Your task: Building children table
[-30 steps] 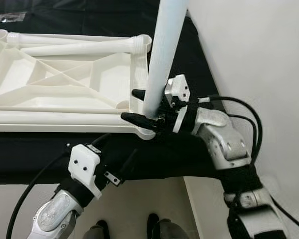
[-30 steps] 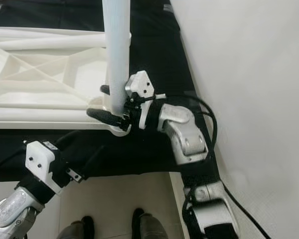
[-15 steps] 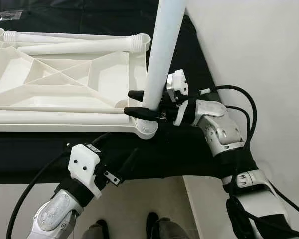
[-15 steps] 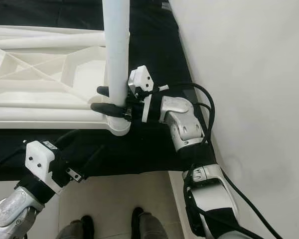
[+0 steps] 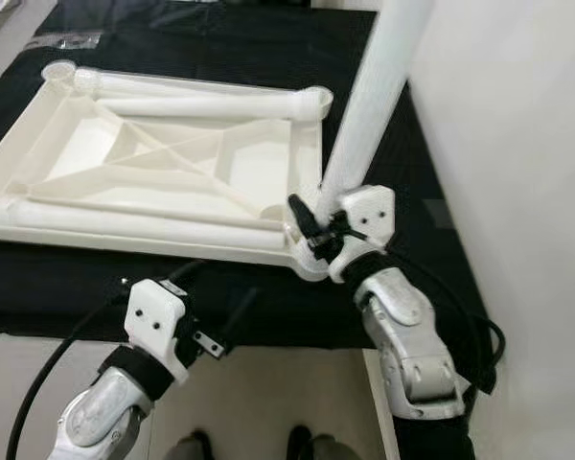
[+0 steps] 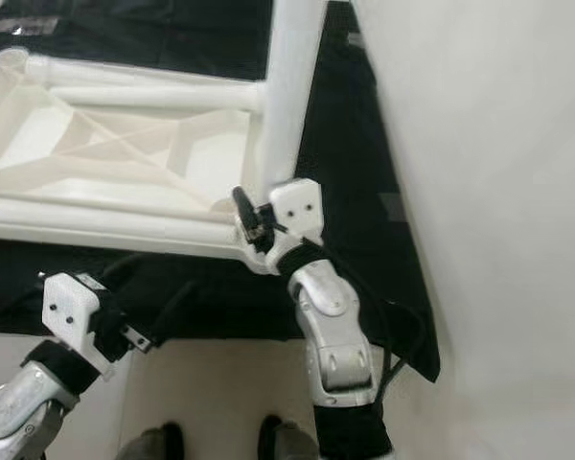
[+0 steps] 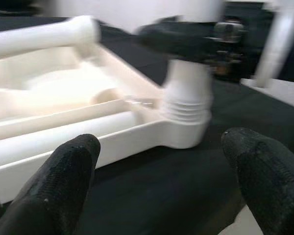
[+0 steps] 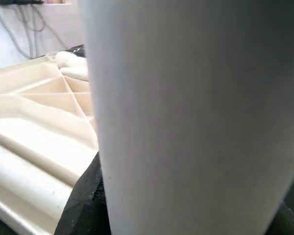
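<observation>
While clamped on the upright leg (image 5: 369, 105) just above its ribbed foot, right gripper (image 5: 318, 222) sat at the near right corner of the tabletop (image 5: 96, 158), black fingers (image 5: 302, 213) pressed to either side of the white tube. Leg stood in the corner socket (image 7: 186, 128), leaning slightly up and to the right, top running out of frame. Tabletop lay upside down on the black cloth (image 5: 67, 283), ribs crossing diagonally inside its frame. Three more legs lay flat within it: two (image 5: 211, 101) along the far edge, one (image 5: 125, 222) along the near edge. Cloth covered a low surface, its near edge hanging over pale floor (image 5: 259, 402); right edge ran close beside a white wall (image 5: 517, 144). Left gripper (image 7: 161, 176) hovered low at the cloth's near edge, left of the socket, apart from tabletop and leg, jaws spread wide with nothing between them. Seen from the left wrist: both black fingertips (image 7: 63, 181) framing the socket, ribbed foot seated in it, right gripper blurred above. Seen from the right wrist: tube close up, one dark finger at its base, ribbed underside of the tabletop beyond. Small clear packet (image 5: 62, 40) lay on the cloth past the far left corner; contents could not be told. A person's dark shoes (image 5: 311, 448) visible on the floor below.
</observation>
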`<state>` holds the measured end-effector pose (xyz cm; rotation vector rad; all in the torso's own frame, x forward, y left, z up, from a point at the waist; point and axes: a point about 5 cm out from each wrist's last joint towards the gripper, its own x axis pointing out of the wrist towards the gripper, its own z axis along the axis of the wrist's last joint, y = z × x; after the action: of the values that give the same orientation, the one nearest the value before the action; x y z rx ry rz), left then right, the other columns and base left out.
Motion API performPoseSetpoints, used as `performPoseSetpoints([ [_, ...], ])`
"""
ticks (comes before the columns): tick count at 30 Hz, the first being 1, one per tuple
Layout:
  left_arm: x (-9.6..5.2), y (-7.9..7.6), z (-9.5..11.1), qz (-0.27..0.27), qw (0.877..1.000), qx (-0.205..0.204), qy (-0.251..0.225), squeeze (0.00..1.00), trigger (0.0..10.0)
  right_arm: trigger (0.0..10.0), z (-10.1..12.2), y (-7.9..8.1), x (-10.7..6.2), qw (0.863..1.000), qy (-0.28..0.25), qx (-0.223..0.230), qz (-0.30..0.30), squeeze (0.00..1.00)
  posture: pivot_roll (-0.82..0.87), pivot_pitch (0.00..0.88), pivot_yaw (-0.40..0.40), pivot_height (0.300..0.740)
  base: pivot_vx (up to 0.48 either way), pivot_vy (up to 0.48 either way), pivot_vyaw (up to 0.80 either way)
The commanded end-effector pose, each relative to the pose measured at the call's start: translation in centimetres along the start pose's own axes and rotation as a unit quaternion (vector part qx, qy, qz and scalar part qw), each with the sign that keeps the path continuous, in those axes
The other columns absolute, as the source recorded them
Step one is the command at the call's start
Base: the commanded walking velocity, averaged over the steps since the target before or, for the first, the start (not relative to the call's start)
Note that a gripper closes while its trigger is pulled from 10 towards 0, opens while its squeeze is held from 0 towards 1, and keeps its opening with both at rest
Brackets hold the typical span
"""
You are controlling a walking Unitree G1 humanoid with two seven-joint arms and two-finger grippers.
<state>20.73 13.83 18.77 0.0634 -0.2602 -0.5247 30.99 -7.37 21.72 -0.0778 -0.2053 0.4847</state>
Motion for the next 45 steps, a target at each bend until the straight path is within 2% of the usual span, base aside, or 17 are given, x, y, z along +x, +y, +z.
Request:
performPoseSetpoints([
  [1,-0.2,-0.2,-0.3,-0.005,1.0,-0.006,0.008,0.0,10.0,10.0,-5.2,-0.1,-0.5,0.991,0.135,0.023,0.007,0.0,0.1,0.329,-0.117,0.74,0.0,0.0,0.0],
  [3,-0.2,-0.1,-0.2,-0.001,1.0,-0.004,0.007,0.0,10.0,10.0,-4.6,0.1,0.1,0.993,0.115,0.032,0.024,0.0,0.1,0.329,-0.117,0.74,0.0,0.0,0.0],
  [4,-0.2,0.1,-0.2,0.002,1.0,-0.002,0.007,0.0,10.0,10.0,-4.1,0.2,0.5,0.993,0.095,0.041,0.052,0.65,0.1,0.321,-0.115,0.74,0.0,0.0,0.0],
  [5,-0.3,0.2,-0.3,0.004,1.0,-0.001,0.008,0.0,10.0,10.0,-3.7,0.3,0.8,0.993,0.082,0.046,0.072,0.65,0.1,0.321,-0.115,0.74,0.0,0.0,0.0],
  [6,-0.3,0.3,-0.3,0.005,1.0,-0.001,0.008,0.0,10.0,10.0,-3.1,0.3,1.1,0.992,0.064,0.063,0.092,1.0,0.1,0.318,-0.116,0.74,0.0,0.0,0.0],
  [10,-0.2,0.3,-0.3,0.005,1.0,0.0,0.007,0.0,10.0,10.0,-2.0,0.1,1.4,0.99,0.043,0.073,0.113,1.0,0.1,0.314,-0.116,0.74,0.0,0.0,0.0],
  [11,-0.1,0.3,-0.2,0.002,1.0,0.0,0.006,0.0,10.0,10.0,-1.3,-0.2,1.6,0.987,0.031,0.068,0.141,0.53,0.1,0.309,-0.117,0.74,0.0,0.0,0.0],
  [12,-0.1,0.3,-0.2,0.002,1.0,0.0,0.006,0.0,10.0,10.0,-1.3,-0.2,1.6,0.987,0.031,0.068,0.141,0.53,0.1,0.309,-0.117,0.74,0.0,0.0,0.0],
  [13,0.0,0.2,-0.2,0.0,1.0,0.0,0.005,0.0,10.0,10.0,-0.7,-0.9,1.7,0.983,0.022,0.054,0.172,0.0,0.11,0.306,-0.118,0.74,0.0,0.0,0.0],
  [16,0.0,0.2,-0.2,0.0,1.0,0.001,0.004,0.0,10.0,10.0,0.4,-3.0,2.2,0.968,0.009,0.016,0.249,0.0,0.11,0.303,-0.117,0.74,0.0,0.0,0.0],
  [22,0.0,0.2,-0.1,0.0,1.0,0.001,0.004,0.0,10.0,10.0,1.7,-5.4,2.7,0.941,-0.011,0.032,0.338,0.0,0.13,0.298,-0.125,0.74,0.0,0.0,0.0],
  [26,-0.1,0.2,-0.1,0.0,1.0,0.002,0.005,0.0,10.0,10.0,3.1,-6.0,2.9,0.908,-0.023,0.032,0.417,0.0,0.13,0.297,-0.126,0.74,0.0,0.0,0.0],
  [31,-0.1,0.2,-0.2,0.0,1.0,0.001,0.005,0.0,10.0,9.5,3.4,-6.4,3.1,0.897,-0.023,0.034,0.441,0.0,0.14,0.293,-0.13,0.74,0.0,0.0,0.0],
  [32,-0.1,0.1,-0.2,0.0,1.0,0.001,0.005,0.0,10.0,4.5,3.6,-6.5,3.1,0.893,-0.025,0.032,0.448,0.0,0.14,0.291,-0.131,0.74,0.0,0.0,0.0],
  [33,-0.1,0.1,-0.2,0.0,1.0,0.001,0.005,0.0,10.0,4.5,3.6,-6.5,3.1,0.893,-0.025,0.032,0.448,0.0,0.14,0.291,-0.131,0.74,0.0,0.0,0.0],
  [34,-0.1,0.1,-0.2,0.0,1.0,0.001,0.005,0.0,10.0,0.0,3.7,-6.6,3.2,0.89,-0.027,0.035,0.455,0.0,0.14,0.289,-0.132,0.74,0.0,0.0,0.0],
  [45,-0.1,-0.1,-0.3,-0.006,1.0,0.003,0.009,0.0,10.0,0.0,2.7,-7.0,2.9,0.882,-0.027,0.034,0.47,0.0,0.14,0.284,-0.124,0.74,0.0,0.0,0.0],
])
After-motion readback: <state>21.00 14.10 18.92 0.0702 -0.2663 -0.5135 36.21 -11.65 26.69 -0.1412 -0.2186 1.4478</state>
